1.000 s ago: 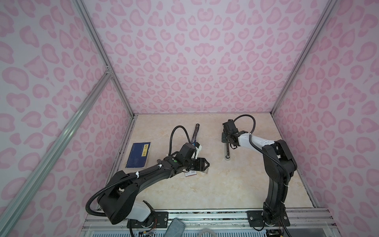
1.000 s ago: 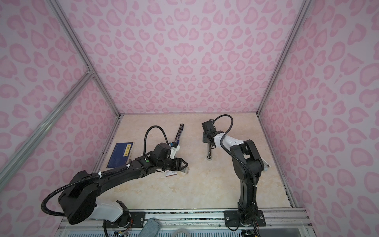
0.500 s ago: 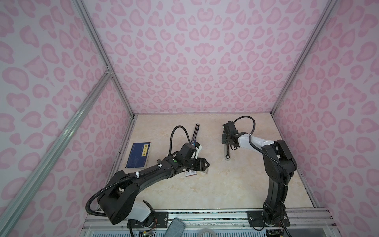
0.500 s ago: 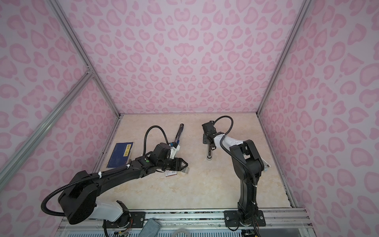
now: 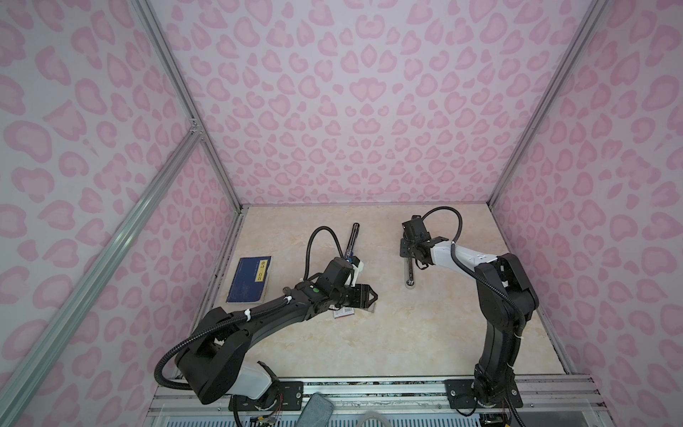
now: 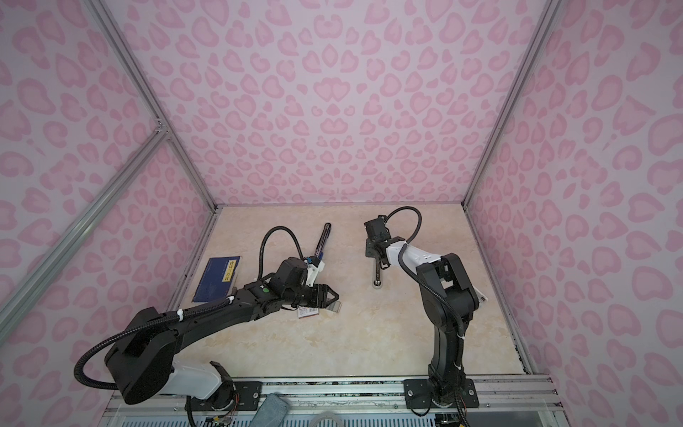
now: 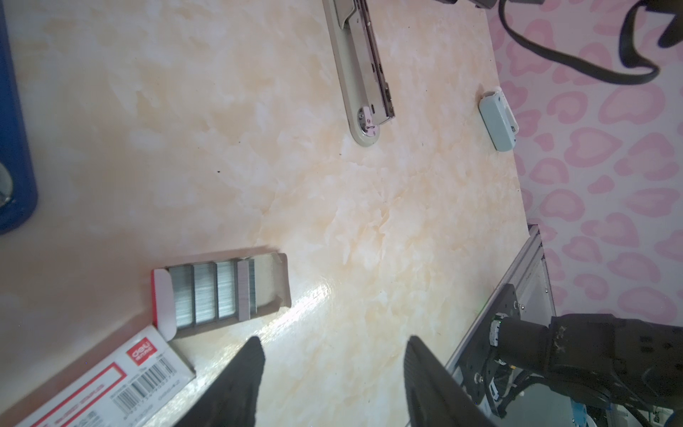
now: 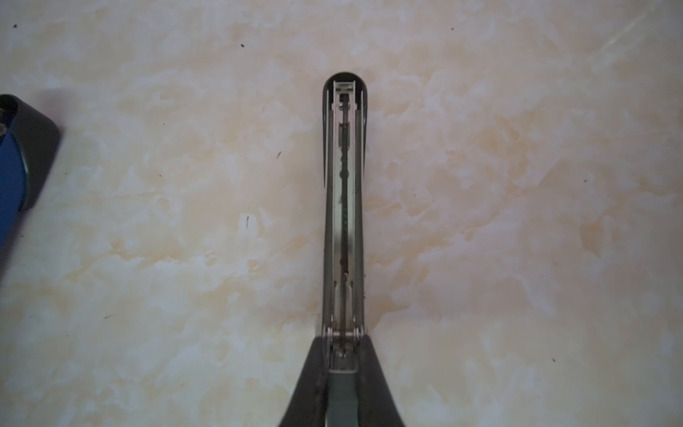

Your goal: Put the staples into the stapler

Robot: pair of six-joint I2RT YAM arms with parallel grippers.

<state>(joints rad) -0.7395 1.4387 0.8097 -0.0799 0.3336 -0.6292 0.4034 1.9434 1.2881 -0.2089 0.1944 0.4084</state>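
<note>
Nothing has been moved: the left fingers (image 7: pixel 236 388) are held apart near the staples (image 7: pixel 207 292), which lie untouched. The stapler (image 8: pixel 343 203) is clamped by the right fingers (image 8: pixel 310 388), awaiting loading.

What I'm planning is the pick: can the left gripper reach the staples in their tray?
Probably yes: the left gripper is open beside the staples, which lie uncovered in the tray; nothing stands between.

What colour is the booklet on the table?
Dark blue with a yellow label strip; the booklet shows best in a top view.
</note>
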